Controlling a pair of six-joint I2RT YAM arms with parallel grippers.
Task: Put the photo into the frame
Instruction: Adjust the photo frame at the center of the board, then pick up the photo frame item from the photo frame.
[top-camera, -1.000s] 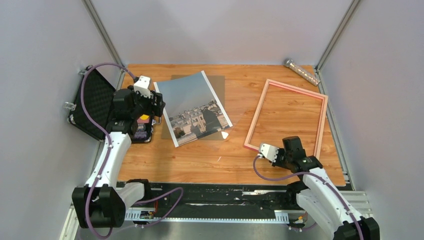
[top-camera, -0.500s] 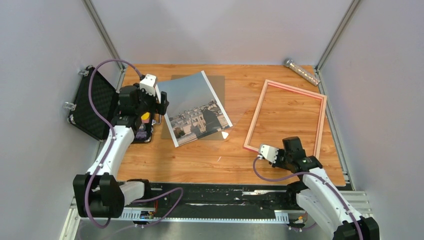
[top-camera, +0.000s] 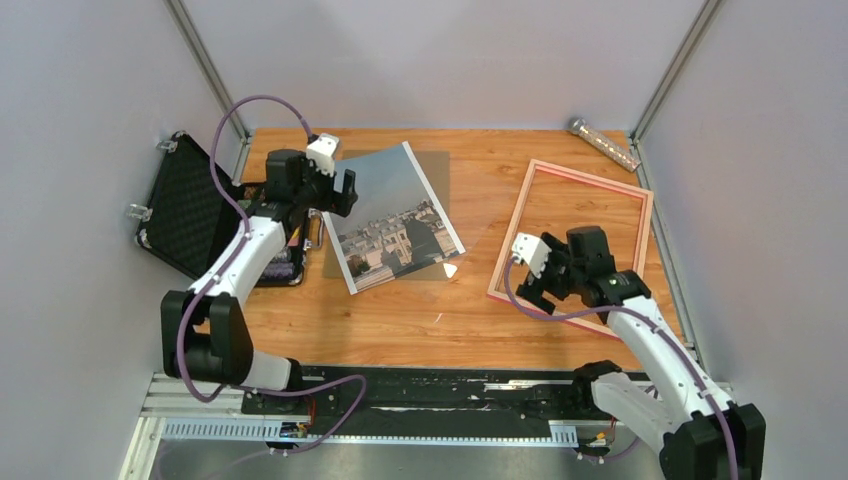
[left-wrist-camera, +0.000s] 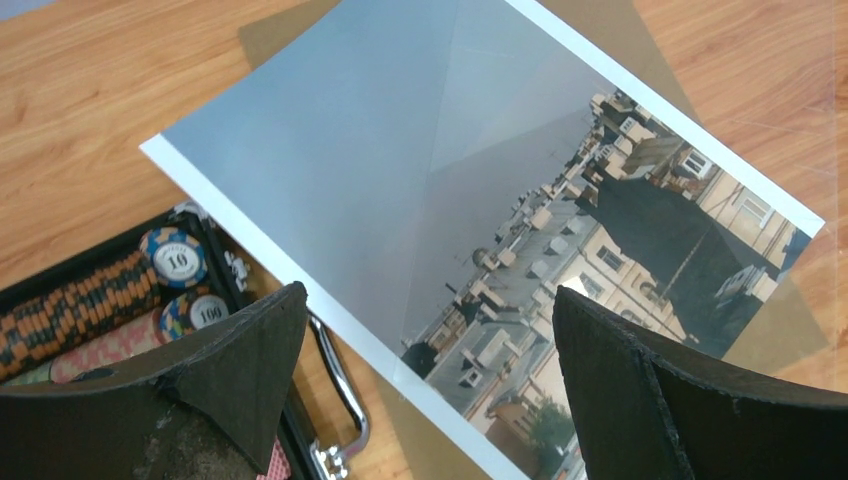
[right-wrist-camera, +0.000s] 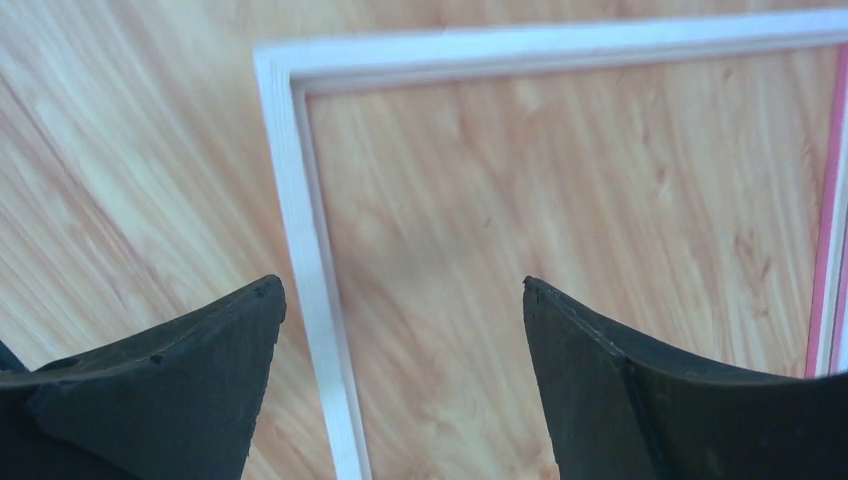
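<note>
Well, I count one photo (top-camera: 395, 215), one frame (top-camera: 575, 225), one brown board (top-camera: 435, 165) and one open black case (top-camera: 185, 210) on the wood-grain table (top-camera: 400, 320). The photo is a glossy, white-bordered rectangle lying askew on the flat board, left of centre, just beside the case. The frame, four thin pink rails, lies flat at right, well apart from it. My left gripper (top-camera: 335, 195) hangs over the photo's left edge, fingers wide apart and empty. My right gripper (top-camera: 540, 288) hangs over the frame's near left part, likewise spread, gripping nothing. Only my left wrist view shows striped poker chips (left-wrist-camera: 172, 258) in the case. Only the overhead shows a metal tube (top-camera: 603, 143) at the far right corner.
</note>
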